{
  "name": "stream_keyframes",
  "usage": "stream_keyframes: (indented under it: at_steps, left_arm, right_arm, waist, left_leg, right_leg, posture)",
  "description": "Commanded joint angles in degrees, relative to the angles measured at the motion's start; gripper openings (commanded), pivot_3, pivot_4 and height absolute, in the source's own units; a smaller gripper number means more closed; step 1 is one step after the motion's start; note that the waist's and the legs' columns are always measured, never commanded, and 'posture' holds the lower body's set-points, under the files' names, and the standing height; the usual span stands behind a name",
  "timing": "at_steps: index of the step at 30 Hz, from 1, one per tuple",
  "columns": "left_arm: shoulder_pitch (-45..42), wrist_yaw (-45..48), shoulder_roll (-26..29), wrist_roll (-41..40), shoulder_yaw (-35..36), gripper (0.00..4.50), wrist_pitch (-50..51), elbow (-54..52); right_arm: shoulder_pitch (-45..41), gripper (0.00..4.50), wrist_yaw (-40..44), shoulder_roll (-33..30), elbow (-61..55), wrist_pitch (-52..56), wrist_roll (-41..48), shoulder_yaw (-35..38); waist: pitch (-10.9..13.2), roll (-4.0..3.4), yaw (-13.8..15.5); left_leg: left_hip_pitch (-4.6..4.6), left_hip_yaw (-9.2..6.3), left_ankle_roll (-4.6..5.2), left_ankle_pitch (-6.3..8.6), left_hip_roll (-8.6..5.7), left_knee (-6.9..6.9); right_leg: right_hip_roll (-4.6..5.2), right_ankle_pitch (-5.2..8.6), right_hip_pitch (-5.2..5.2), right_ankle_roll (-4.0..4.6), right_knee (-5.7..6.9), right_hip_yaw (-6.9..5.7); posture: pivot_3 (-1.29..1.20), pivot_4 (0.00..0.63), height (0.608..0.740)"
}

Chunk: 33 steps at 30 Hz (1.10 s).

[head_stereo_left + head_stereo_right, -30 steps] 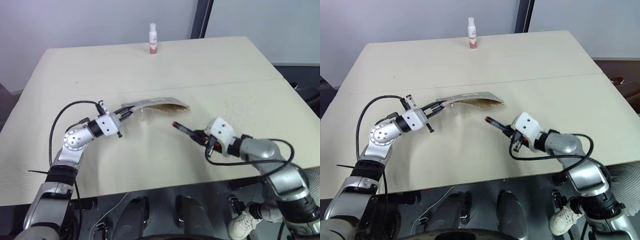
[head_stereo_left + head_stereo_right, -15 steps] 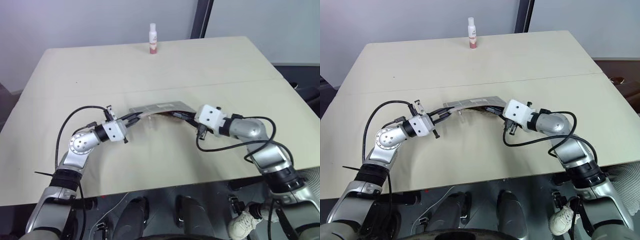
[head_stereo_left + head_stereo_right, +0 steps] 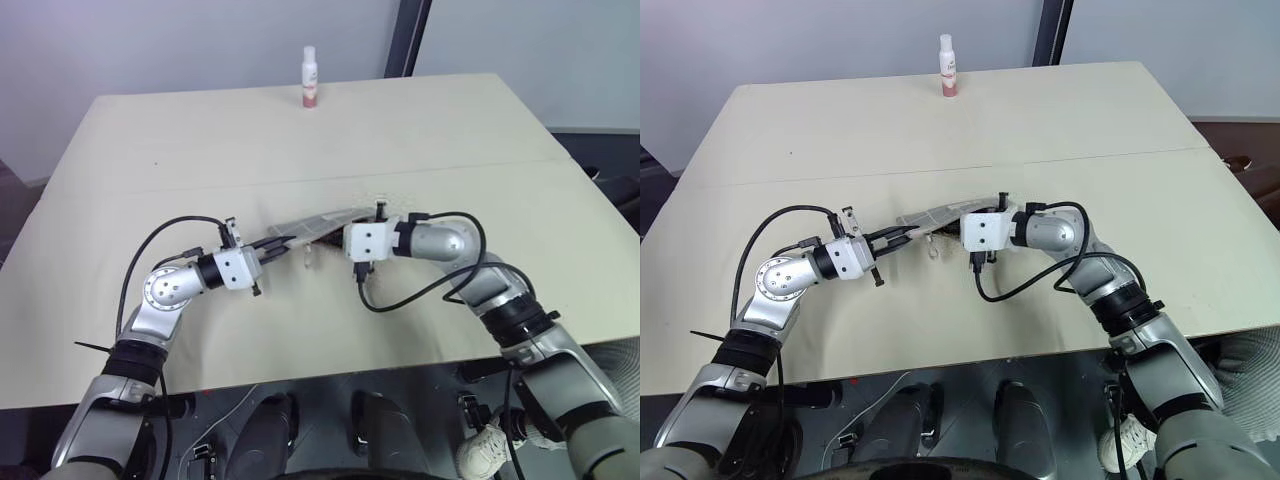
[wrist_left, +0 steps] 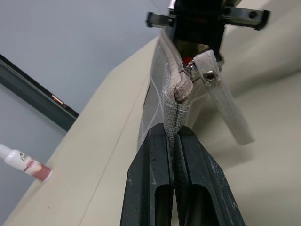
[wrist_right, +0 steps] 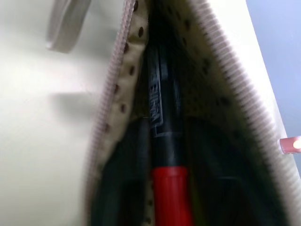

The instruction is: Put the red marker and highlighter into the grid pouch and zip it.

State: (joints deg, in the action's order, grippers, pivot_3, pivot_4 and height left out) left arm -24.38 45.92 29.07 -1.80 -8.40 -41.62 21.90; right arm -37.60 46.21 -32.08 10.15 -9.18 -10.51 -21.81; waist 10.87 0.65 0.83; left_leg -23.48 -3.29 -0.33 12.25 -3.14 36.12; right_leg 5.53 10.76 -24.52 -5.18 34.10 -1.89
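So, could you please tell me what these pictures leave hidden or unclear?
- Highlighter: how far it lies inside the grid pouch cannot be told; fabric hides the interior in the head views.
- Red marker: its rear end is cut off by the right wrist view's edge.
- Right hand: its white housing covers the fingers in the head views.
- White bottle: label too small.

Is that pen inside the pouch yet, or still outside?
Partly in. The red marker has its black end between the pouch's open zipper edges, against the dotted lining; its red part trails back toward the right gripper.
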Motion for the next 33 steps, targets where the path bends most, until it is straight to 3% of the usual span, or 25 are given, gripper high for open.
stream_keyframes:
  at_steps: [1,3,8,14,18,23,27,33]
  left_arm:
    - [0.5,-1.16,-0.01,0.02,0.52,0.0,-0.37,-1.71]
    - [0.86,-1.25,-0.2,0.0,0.29,0.0,-0.26,-1.96]
    - [0.69,-2.7,-1.65,1.54,-0.31,0.0,-0.49,-1.05]
    - [-1.39,-4.9,-3.85,4.85,-1.59,0.0,-0.43,0.76]
    - [-3.17,-5.61,-4.56,6.72,-2.72,0.0,-2.04,1.83]
    - [-4.92,-6.66,-3.81,7.57,-2.34,0.0,-2.65,3.03]
    - [-5.34,-5.31,-1.0,5.35,-1.19,0.0,-3.48,4.42]
    - [-5.78,-6.06,-0.87,6.09,-1.97,0.0,-4.55,5.41]
  right_arm:
    - [3.25,3.11,2.47,-0.65,-8.16,3.68,10.63,8.01]
    - [5.41,4.07,4.77,-1.67,-13.0,8.16,15.85,11.03]
    - [16.22,4.07,9.33,-6.75,-28.72,29.18,35.85,19.94]
    - [25.49,4.07,7.7,-7.12,-37.43,43.27,45.49,18.93]
    - [23.8,4.07,1.6,0.61,-33.46,46.15,44.41,15.27]
    - [19.66,4.07,-3.71,4.87,-24.7,41.51,33.68,9.68]
    - [15.88,4.07,-9.07,12.42,-21.18,43.85,34.85,11.56]
    - [10.81,4.07,-10.08,19.04,-18.12,46.16,36.49,11.93]
  waist:
    - [0.0,0.0,-0.05]
    - [0.0,0.0,-0.09]
    - [0.0,0.0,0.14]
    - [-0.01,0.01,-0.02]
    - [-0.01,0.01,-0.37]
    - [-0.01,0.02,-0.04]
    - [0.0,0.01,-0.2]
    - [0.0,0.0,-0.12]
  left_leg:
    - [0.0,0.01,0.0,0.0,0.0,-0.01]
    - [0.0,0.01,0.0,0.0,0.0,-0.02]
    - [0.01,-0.11,-0.01,0.01,0.04,0.0]
    - [0.03,-0.05,-0.02,0.02,0.07,0.06]
    - [0.05,0.0,-0.02,0.02,0.12,0.04]
    - [0.04,0.03,-0.01,0.01,0.07,0.11]
    - [-0.01,0.04,-0.01,0.01,0.05,-0.01]
    - [-0.01,-0.01,0.0,0.01,0.07,0.01]
  right_leg:
    - [0.0,0.0,0.0,-0.01,-0.01,0.01]
    - [0.01,-0.08,0.0,-0.13,0.0,0.03]
    - [0.02,0.02,0.04,0.0,0.01,0.01]
    - [0.11,0.12,0.08,-0.16,0.0,0.03]
    - [0.06,0.1,0.03,-0.15,0.0,0.04]
    - [0.02,0.08,0.06,-0.13,0.0,0.01]
    - [0.01,-0.06,-0.06,-0.02,0.0,0.04]
    - [-0.04,-0.11,-0.06,-0.1,0.04,0.02]
  posture:
    - [0.0,0.15,0.74]
    - [0.0,0.15,0.74]
    - [0.0,0.15,0.74]
    - [0.0,0.15,0.74]
    - [0.0,0.15,0.74]
    - [0.0,0.15,0.74]
    - [0.0,0.15,0.74]
    - [0.0,0.15,0.74]
